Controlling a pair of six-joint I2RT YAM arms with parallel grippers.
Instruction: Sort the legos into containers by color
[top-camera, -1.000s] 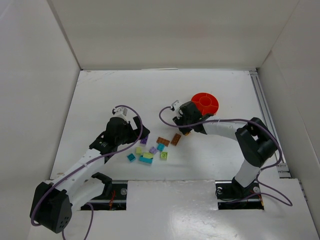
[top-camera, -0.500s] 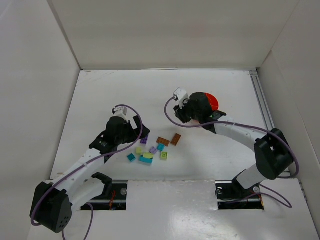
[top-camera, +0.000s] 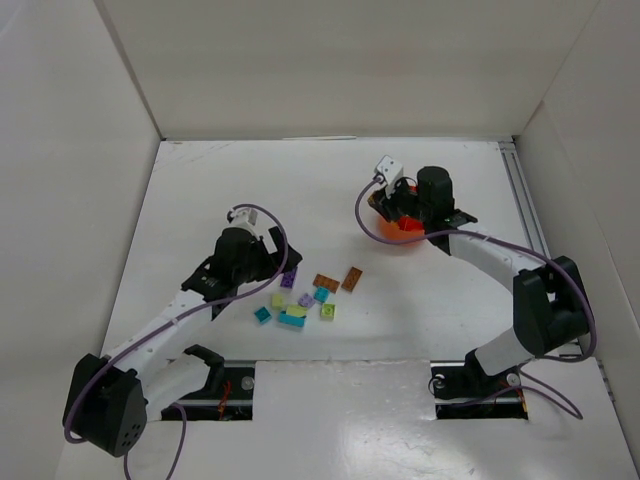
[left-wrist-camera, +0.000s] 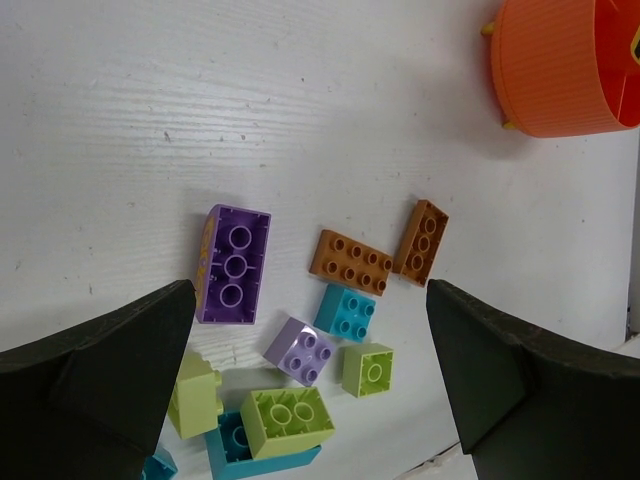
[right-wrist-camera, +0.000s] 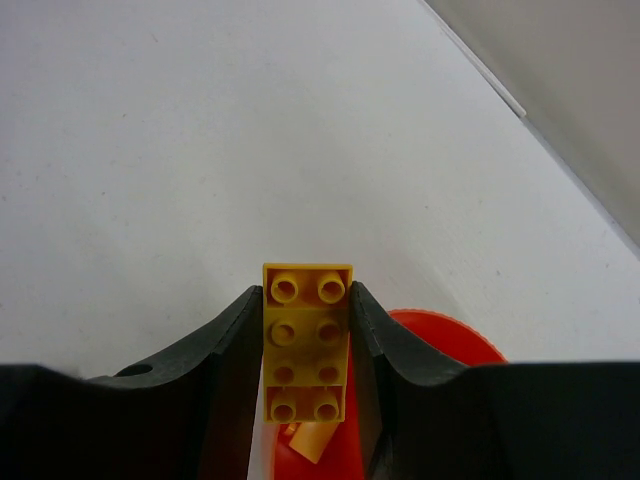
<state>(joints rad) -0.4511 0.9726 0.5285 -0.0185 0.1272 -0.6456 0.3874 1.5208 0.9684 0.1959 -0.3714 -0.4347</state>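
My right gripper (top-camera: 398, 212) is shut on a yellow-orange brick (right-wrist-camera: 307, 340) and holds it over the near-left rim of the orange bowl (top-camera: 410, 232). The bowl's rim (right-wrist-camera: 445, 335) shows under the brick, with another orange piece (right-wrist-camera: 312, 442) inside. My left gripper (top-camera: 284, 268) is open and empty, hovering over the loose pile (left-wrist-camera: 310, 330). Under it lie a purple brick (left-wrist-camera: 232, 263), two brown bricks (left-wrist-camera: 350, 263) (left-wrist-camera: 420, 242), a teal one (left-wrist-camera: 346, 312), a lilac one (left-wrist-camera: 300, 352) and lime ones (left-wrist-camera: 367, 369) (left-wrist-camera: 282, 421).
White walls close in the table on the left, back and right. A metal rail (top-camera: 528, 230) runs along the right edge. The pile (top-camera: 300, 300) lies mid-table in front of the arms. The bowl also shows at the top right of the left wrist view (left-wrist-camera: 560, 70).
My right gripper has moved up and toward the back, from beside the brown bricks to over the bowl, with the yellow-orange brick in it. My left arm has hardly moved.
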